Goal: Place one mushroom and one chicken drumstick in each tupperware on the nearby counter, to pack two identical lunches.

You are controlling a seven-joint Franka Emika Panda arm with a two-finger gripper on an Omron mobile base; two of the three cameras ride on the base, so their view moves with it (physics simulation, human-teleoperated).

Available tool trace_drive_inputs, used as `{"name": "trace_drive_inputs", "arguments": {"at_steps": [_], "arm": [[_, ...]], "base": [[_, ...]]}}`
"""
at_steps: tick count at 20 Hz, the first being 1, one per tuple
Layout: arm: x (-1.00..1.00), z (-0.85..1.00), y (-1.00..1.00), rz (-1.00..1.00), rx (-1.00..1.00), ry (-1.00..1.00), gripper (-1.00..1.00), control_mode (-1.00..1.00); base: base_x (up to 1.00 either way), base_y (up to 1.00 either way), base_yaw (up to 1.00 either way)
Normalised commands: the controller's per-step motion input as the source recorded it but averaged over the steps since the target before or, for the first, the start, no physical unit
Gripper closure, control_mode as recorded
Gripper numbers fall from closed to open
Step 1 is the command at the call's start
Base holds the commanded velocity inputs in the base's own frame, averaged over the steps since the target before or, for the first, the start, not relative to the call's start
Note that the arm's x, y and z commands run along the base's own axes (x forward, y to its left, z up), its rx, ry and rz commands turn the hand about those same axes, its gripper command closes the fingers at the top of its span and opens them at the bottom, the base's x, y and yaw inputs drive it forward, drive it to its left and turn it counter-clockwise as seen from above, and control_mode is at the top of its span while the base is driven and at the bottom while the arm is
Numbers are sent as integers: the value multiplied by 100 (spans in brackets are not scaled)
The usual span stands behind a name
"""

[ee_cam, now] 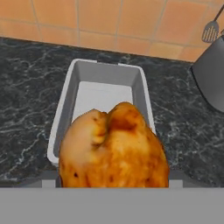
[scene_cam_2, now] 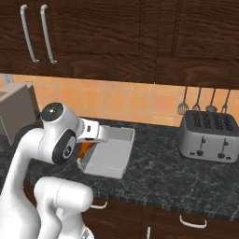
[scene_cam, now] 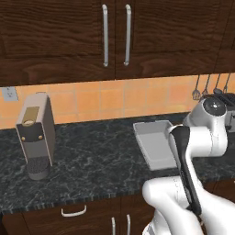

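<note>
A roasted chicken drumstick (ee_cam: pixel 113 148), golden-brown and glossy, looms nearest my hand camera, carried in my claw (scene_cam_2: pixel 86 148) above the near end of a grey tupperware (ee_cam: pixel 104 94) on the dark speckled bench (scene_cam: pixel 96 160). My fingertips are hidden behind the meat, so I judge the grasp from how the drumstick hangs there: clenched on it, jaws on its flanks. From the right base view a sliver of orange shows under my wrist, just at the container's near rim.

The tupperware looks bare inside; no mushroom is visible in it, and a second container is not something I can pick out here. A coffee machine (scene_cam: pixel 36 135) stands well apart to the left, a silver toaster (scene_cam_2: pixel 208 135) to the right, utensils hanging on the tiled wall above it.

As for handling, I reckon this piece is light but awkward: a rounded, lumpy bulb with a greasy-looking skin, likely to slip or roll between two flat pads. It should be firm enough to take a squeeze without crushing. The best hold, to my mind, is across the thick fleshy middle, where the width is steady, not on the tapering bone end. The container itself looks thin-walled and light, so a nudge on its rim could slide it along the stone.
</note>
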Motion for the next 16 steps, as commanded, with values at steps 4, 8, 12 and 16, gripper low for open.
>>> {"name": "trace_drive_inputs", "arguments": {"at_steps": [4,8,12,16], "arm": [[67,-58,-25,8,0,12,100,-100],[69,-51,22,1,0,43,100,-100],[45,-30,4,3,0,17,100,-100],[44,-28,0,1,0,-3,100,-100]], "base": [[0,0,0],[0,0,0],[0,0,0],[0,0,0]]}}
